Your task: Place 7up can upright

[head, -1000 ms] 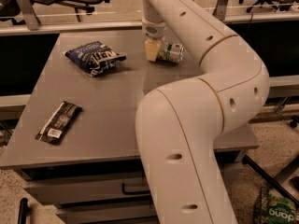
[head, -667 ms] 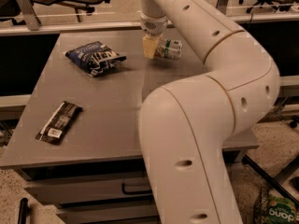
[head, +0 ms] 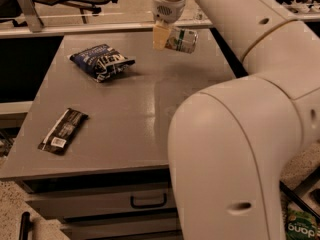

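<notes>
Position of the 7up can (head: 184, 40): in the camera view it is at the far edge of the table (head: 150, 104), lying over with its long axis near level and one shiny end turned to the right. It hangs above the tabletop. The gripper (head: 172, 41) is at the same spot, pointing down and clamped on the can. One pale finger (head: 160, 37) shows against the can's left part; the other is hidden behind the can.

Step in hand, as judged: bringing the can up onto one end. To do this well, the wrist should turn until the can's axis is vertical. The gripper should then lower until the bottom end sits flat on bare tabletop, and open only after that. Letting go while the can is tilted or off the surface would risk a roll, and the far edge is close. A spot further in from the edge would be safer. The blue snack bag (head: 102, 61) and the dark bar wrapper (head: 62, 130) lie well apart to the left and do not obstruct.

Arm pose: the arm (head: 235, 149) fills the right foreground, its bulky joint nearest the camera. The upper link reaches across to the far edge, with the wrist bent down over the can. It hides the table's right side.
</notes>
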`<state>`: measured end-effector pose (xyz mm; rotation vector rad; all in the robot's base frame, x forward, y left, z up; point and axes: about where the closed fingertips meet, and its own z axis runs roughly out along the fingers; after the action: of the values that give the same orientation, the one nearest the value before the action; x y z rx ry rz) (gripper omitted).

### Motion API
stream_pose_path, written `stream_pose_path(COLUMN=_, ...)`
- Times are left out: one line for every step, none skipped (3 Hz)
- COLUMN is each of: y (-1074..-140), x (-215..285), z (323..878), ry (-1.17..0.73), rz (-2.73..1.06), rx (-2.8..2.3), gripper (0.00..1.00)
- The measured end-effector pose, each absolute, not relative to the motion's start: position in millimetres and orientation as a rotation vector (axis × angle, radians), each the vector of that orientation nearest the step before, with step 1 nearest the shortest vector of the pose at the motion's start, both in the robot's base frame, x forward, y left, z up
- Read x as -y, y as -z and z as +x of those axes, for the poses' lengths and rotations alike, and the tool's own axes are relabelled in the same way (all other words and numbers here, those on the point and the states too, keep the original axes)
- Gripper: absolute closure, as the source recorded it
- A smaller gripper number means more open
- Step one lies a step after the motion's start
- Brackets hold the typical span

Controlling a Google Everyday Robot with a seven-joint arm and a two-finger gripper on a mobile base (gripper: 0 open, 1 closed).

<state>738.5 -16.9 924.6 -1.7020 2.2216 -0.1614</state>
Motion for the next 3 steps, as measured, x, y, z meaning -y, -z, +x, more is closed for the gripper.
stream_pose_path(y=-943.9, x=24.5, z=730.0, ry=0.292, rz=-1.683, rx=-2.211, gripper=1.0)
stream_pose_path(y=-938.8, x=34.0, z=730.6, ry=0.343, rz=-1.688, rx=-2.224, gripper=1.0)
stream_pose_path(y=-931.4, x=28.2, z=734.2, ry=0.185, rz=-1.669, rx=-2.193, gripper=1.0)
